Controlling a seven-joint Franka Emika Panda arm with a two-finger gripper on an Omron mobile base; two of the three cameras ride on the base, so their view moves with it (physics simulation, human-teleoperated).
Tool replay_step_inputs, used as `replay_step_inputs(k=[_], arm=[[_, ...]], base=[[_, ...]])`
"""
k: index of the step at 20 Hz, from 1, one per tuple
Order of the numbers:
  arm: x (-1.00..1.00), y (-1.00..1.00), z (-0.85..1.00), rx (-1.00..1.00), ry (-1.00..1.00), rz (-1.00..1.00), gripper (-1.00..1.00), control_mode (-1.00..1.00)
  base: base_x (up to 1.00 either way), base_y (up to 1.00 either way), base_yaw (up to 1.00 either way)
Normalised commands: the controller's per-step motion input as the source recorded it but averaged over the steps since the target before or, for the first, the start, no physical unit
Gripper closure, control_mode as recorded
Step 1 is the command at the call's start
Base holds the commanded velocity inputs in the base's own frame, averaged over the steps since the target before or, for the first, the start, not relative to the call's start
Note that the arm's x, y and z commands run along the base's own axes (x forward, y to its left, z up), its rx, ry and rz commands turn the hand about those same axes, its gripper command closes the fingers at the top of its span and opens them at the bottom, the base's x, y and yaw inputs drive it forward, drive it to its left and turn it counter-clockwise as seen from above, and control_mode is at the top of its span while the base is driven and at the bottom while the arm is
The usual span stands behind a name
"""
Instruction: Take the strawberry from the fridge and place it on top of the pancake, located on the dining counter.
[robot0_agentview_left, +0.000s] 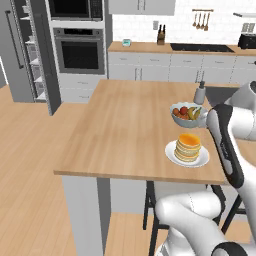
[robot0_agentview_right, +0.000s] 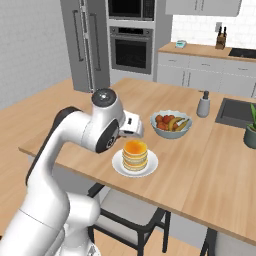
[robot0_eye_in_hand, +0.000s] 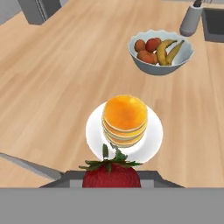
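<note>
The strawberry (robot0_eye_in_hand: 111, 174), red with a green leafy top, sits at the bottom of the hand view, and my gripper (robot0_eye_in_hand: 111, 178) is shut on it. It hangs just short of the pancake (robot0_eye_in_hand: 125, 119), a golden stack with orange topping on a white plate (robot0_eye_in_hand: 94, 131). The pancake (robot0_agentview_left: 188, 146) (robot0_agentview_right: 135, 154) rests near the front edge of the dining counter (robot0_agentview_left: 110, 135) (robot0_agentview_right: 200, 170). My hand (robot0_agentview_right: 131, 125) hovers just left of and above the stack, partly behind my arm. The grey fridge (robot0_agentview_left: 20, 55) (robot0_agentview_right: 82, 40) stands far behind, across the floor.
A grey bowl of mixed fruit (robot0_agentview_left: 187, 114) (robot0_agentview_right: 171, 123) (robot0_eye_in_hand: 160, 51) stands just beyond the pancake. A soap dispenser (robot0_agentview_right: 203, 104) and a sink (robot0_agentview_right: 237, 112) lie further back right. A stool (robot0_agentview_right: 130, 215) is tucked under the counter's front edge.
</note>
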Motion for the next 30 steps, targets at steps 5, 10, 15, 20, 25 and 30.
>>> replay_step_inputs(k=[5,10,15,20,25,30], arm=[[0.46,0.0,-0.36,0.0,0.09,0.0,1.0,-1.0],[0.45,-0.01,-0.5,0.0,0.12,0.0,1.0,-1.0],[0.49,-0.11,-0.37,0.0,0.1,0.0,1.0,-1.0],[0.49,-0.13,-0.14,0.0,0.04,0.0,1.0,-1.0],[0.35,-0.09,-0.32,0.0,0.02,0.0,1.0,-1.0],[0.03,-0.02,-0.4,0.0,0.04,0.0,1.0,-1.0]], base=[[0.0,0.0,0.0],[0.0,0.0,0.0],[0.0,0.0,0.0],[0.0,0.0,0.0],[0.0,0.0,0.0],[0.0,0.0,0.0]])
